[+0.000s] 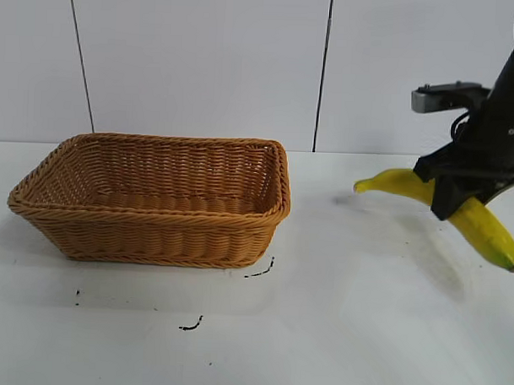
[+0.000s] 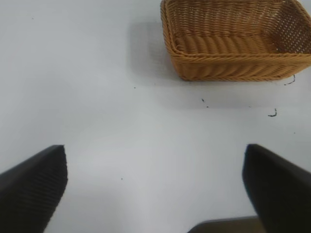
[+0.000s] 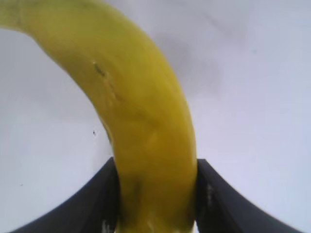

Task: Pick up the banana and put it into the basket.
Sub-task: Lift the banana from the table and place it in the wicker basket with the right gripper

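Observation:
The yellow banana point(image 1: 484, 230) hangs above the white table at the far right, held at its middle by my right gripper point(image 1: 456, 199), which is shut on it. In the right wrist view the banana point(image 3: 146, 126) runs between both black fingers point(image 3: 97, 204), which press its sides. The tan wicker basket point(image 1: 154, 240) stands on the table at the left, apart from the banana, with nothing seen inside. The basket point(image 2: 233, 73) also shows in the left wrist view, far from my left gripper point(image 2: 155, 189), which is open over bare table.
Small black marks point(image 1: 193, 325) dot the white table point(image 1: 337, 330) in front of the basket. A grey wall with two dark vertical lines stands behind. Bare table lies between the basket and the banana.

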{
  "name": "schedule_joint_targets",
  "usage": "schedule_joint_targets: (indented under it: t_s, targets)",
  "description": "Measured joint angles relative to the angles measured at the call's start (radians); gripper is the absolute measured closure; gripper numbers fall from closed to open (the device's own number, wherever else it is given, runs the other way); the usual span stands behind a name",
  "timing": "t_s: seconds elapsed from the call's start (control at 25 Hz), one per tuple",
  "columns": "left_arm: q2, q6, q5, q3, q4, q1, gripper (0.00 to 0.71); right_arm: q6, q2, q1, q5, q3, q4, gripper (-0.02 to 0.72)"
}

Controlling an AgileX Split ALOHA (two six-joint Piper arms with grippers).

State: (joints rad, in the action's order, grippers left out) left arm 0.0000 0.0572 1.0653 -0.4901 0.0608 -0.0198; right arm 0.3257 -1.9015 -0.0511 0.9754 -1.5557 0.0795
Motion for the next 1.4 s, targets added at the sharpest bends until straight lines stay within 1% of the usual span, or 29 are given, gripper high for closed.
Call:
schedule_joint_targets:
  t_s: [0.12, 0.24, 0.4, 0.52, 0.68, 0.76, 0.92, 1.04, 1.24, 1.28, 1.4]
  targets:
    - [0.000, 0.000, 0.000, 0.000, 0.000, 0.000, 0.015, 0.009, -0.013, -0.023, 0.038, -0.116, -0.010, 0.384]
    - [0.000, 0.000, 0.000, 0.000, 0.000, 0.000, 0.015, 0.046, -0.061, -0.062, 0.077, -0.233, -0.013, 0.384]
    - [0.000, 0.000, 0.000, 0.000, 0.000, 0.000, 0.015, 0.098, -0.153, -0.153, 0.144, -0.382, -0.030, 0.384]
    - [0.000, 0.000, 0.000, 0.000, 0.000, 0.000, 0.015, 0.120, -0.209, -0.221, 0.148, -0.476, -0.047, 0.384]
    - [0.000, 0.000, 0.000, 0.000, 0.000, 0.000, 0.015, 0.168, -0.268, -0.330, 0.146, -0.568, -0.062, 0.384]
    - [0.000, 0.000, 0.000, 0.000, 0.000, 0.000, 0.015, 0.190, -0.292, -0.381, 0.130, -0.587, -0.069, 0.384]
    - [0.000, 0.000, 0.000, 0.000, 0.000, 0.000, 0.015, 0.228, -0.340, -0.476, 0.072, -0.591, -0.080, 0.384]
    - [0.000, 0.000, 0.000, 0.000, 0.000, 0.000, 0.015, 0.257, -0.382, -0.533, 0.008, -0.591, -0.080, 0.384]
    - [0.000, 0.000, 0.000, 0.000, 0.000, 0.000, 0.015, 0.270, -0.444, -0.576, -0.125, -0.591, -0.080, 0.384]
    - [0.000, 0.000, 0.000, 0.000, 0.000, 0.000, 0.015, 0.270, -0.458, -0.577, -0.148, -0.591, -0.070, 0.384]
    - [0.000, 0.000, 0.000, 0.000, 0.000, 0.000, 0.015, 0.272, -0.493, -0.577, -0.186, -0.591, -0.062, 0.384]
